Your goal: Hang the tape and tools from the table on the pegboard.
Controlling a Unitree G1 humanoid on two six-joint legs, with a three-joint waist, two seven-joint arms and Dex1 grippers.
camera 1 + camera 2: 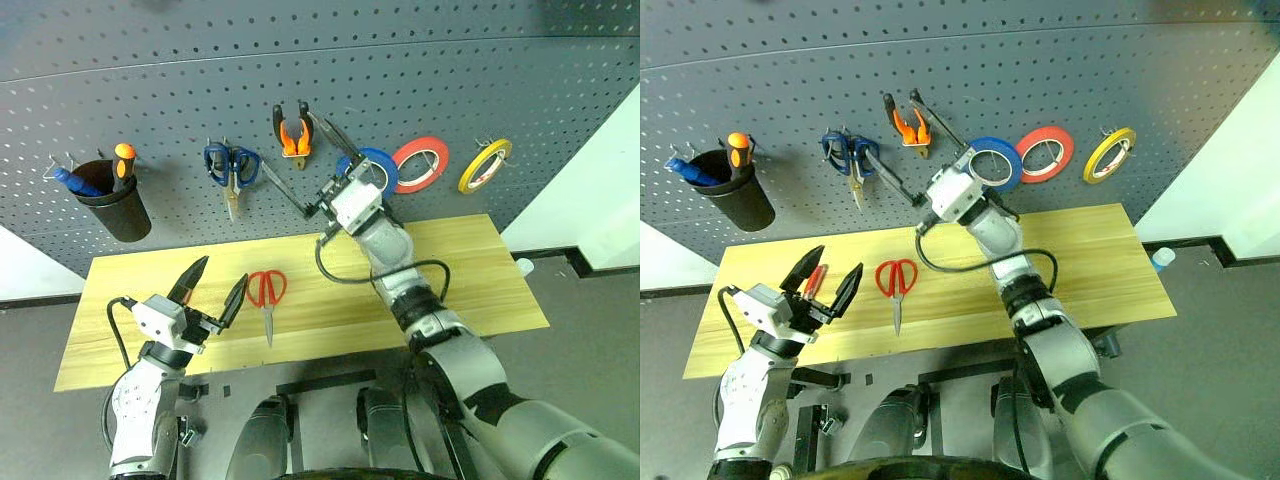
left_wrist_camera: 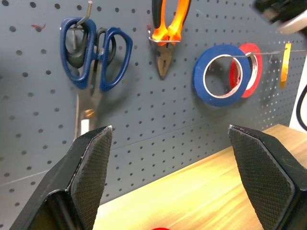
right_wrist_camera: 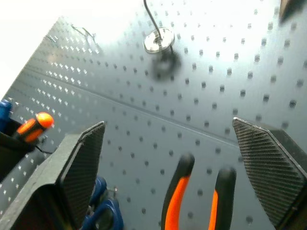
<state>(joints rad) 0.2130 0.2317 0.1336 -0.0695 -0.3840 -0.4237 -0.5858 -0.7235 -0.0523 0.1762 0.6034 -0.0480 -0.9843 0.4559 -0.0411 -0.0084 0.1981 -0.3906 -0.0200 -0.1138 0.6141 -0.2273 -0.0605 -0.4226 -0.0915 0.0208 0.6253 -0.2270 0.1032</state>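
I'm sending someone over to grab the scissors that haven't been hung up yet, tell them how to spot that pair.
Look at the wooden table below the grey pegboard. The red scissors lie flat on it, left of the middle, blades pointing toward the front edge. The other pair, the blue scissors, hangs on the pegboard; this pair has red handles and is the one on the table.

Matt board, grained wood, textured rubber pads.

I see the pegboard [image 1: 420,80] as matt dark grey, metal I think, with shiny wire hooks; the table [image 1: 470,260] is pale wood with visible grain. The left gripper [image 1: 214,285] has fingers [image 2: 91,167] faced in cross-hatched black pads. The pliers [image 2: 169,28] show glossy orange grips and dull steel jaws; the blue roll [image 2: 221,74] looks smooth.
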